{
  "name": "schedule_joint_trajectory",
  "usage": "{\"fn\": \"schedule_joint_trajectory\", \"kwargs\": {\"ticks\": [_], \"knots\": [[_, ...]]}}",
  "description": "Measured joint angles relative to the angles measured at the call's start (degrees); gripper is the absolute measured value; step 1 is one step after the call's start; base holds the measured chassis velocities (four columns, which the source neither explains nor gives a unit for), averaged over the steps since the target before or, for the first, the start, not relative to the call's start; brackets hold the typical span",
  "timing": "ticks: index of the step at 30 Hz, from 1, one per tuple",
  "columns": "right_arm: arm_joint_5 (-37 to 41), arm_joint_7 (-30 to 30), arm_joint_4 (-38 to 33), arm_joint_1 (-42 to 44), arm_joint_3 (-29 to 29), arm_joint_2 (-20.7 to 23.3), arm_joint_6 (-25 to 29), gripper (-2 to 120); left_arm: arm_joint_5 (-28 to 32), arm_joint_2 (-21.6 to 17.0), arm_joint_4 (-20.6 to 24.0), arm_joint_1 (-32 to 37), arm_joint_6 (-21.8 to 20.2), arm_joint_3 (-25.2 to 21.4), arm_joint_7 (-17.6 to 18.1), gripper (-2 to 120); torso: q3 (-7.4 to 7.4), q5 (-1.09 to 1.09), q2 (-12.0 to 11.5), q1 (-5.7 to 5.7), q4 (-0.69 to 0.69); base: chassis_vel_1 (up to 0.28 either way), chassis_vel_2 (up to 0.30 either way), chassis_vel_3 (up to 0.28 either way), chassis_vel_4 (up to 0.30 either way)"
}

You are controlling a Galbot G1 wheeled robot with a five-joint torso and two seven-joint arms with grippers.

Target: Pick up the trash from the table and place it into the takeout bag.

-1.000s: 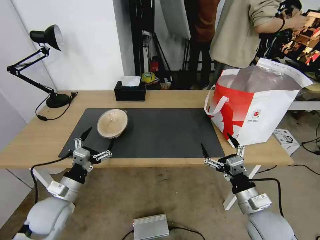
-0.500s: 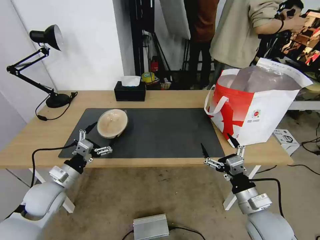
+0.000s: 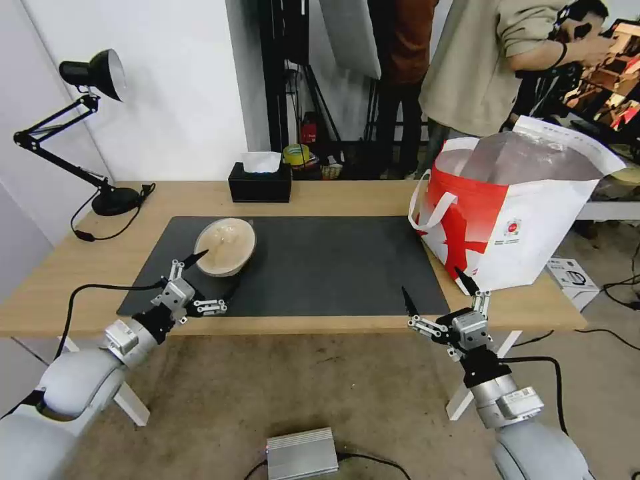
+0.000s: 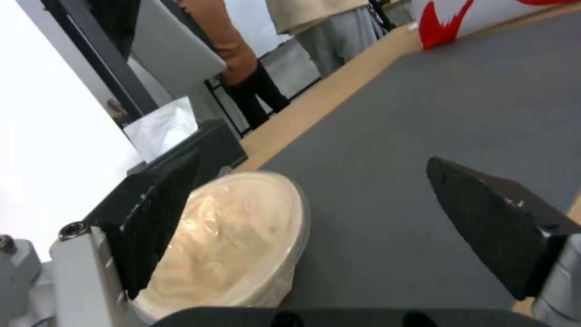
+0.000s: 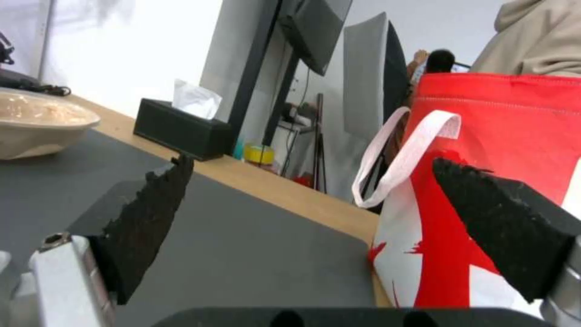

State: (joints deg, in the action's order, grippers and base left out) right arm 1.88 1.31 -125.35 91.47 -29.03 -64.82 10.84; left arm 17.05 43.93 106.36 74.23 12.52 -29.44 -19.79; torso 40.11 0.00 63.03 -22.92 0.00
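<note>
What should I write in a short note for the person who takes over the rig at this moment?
Left gripper: open, at the beige bowl on the mat, one finger over its rim; no grasp yet.
Right gripper: open, empty, at the table's front edge beside the takeout bag.
Done: no other trash remains on the table.
Left: grasp the bowl and put it into the bag.

Left gripper (image 3: 215, 274) forward, fingers (image 4: 154, 217) spread; right gripper (image 3: 436, 292) raised, fingers apart.

Beige bowl (image 3: 225, 247) by left gripper (image 3: 217, 276) black fingers; dark grey mat (image 3: 333, 267); white-and-red takeout bag (image 3: 513, 220) beyond right gripper (image 3: 437, 290).
</note>
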Motion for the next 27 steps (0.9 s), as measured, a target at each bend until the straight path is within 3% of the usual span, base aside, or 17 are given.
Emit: {"fn": "schedule_joint_trajectory", "kwargs": {"ticks": [27], "knots": [[0.0, 0.0, 0.0, 0.0, 0.0, 0.0, 0.0, 100, -1.64, -0.42, -8.63, -8.84, 0.17, 6.5, -0.13, 100, 0.0, 0.0, 0.0, 0.0, 0.0, 0.0, 0.0, 0.0, 0.0]]}}
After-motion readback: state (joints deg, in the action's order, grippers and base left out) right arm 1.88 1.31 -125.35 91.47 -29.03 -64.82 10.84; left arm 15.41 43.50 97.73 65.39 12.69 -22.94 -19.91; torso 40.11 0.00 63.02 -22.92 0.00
